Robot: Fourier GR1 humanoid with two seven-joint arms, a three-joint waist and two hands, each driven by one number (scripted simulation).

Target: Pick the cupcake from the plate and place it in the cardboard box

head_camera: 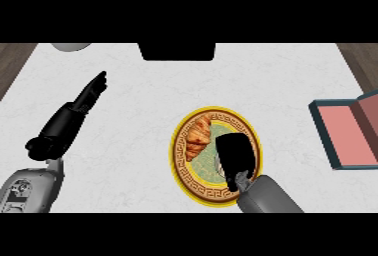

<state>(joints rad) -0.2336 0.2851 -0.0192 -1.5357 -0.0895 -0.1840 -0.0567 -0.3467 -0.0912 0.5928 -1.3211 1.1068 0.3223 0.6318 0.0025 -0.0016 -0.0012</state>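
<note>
Nearest the camera, the right hand [236, 159] is hanging over the right half of the plate [182, 170], its dark back turned up so that it is covering whatever sits beneath; whether its fingers are curled or straight I cannot tell from this angle. Only a croissant-like pastry [197, 138] is showing on the plate, lying on its left half just beside the hand. No cupcake is showing anywhere, so it is probably lying hidden under the hand.

Judging from this, the step in hand is the grasp. Doing it well means closing round the hidden item from its sides without nudging the pastry, then lifting straight up before swinging right. The cardboard box [347, 137], with its reddish inside facing up, is sitting well apart at the right edge of the worktop [133, 100], so the carry needs to clear the box's near wall before lowering.

Off to the left, the left hand [90, 92] is resting with fingers straight and pressed together.
</note>
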